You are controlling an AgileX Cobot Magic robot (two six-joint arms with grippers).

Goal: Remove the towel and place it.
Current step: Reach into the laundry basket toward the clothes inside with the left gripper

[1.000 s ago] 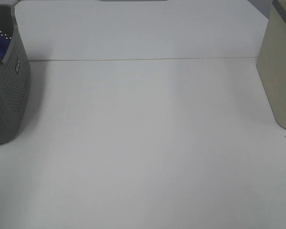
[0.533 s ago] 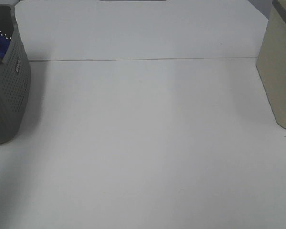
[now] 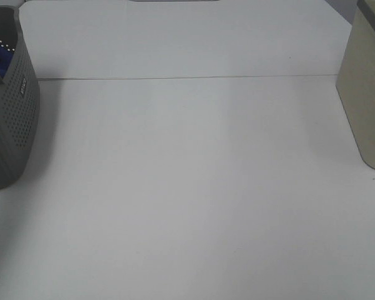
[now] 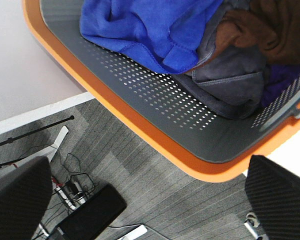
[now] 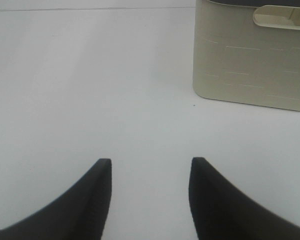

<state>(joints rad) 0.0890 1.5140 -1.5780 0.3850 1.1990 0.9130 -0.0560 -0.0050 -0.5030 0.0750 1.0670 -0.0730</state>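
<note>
Still: towel [image 4: 150, 25] not yet out of basket [image 4: 155, 95], left edge of worktop [image 3: 187, 187]; left pincer [image 4: 147, 200] wide open, right pincer [image 5: 150, 172] parted, empty.

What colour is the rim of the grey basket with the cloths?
The rim is orange, clearest in the left wrist view.

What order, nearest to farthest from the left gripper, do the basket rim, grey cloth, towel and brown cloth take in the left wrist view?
From the left gripper:
1. The basket rim, orange, just ahead of the gripper.
2. The grey cloth, inside the basket against its wall.
3. The towel and the brown cloth, deeper in; too close to call.
</note>
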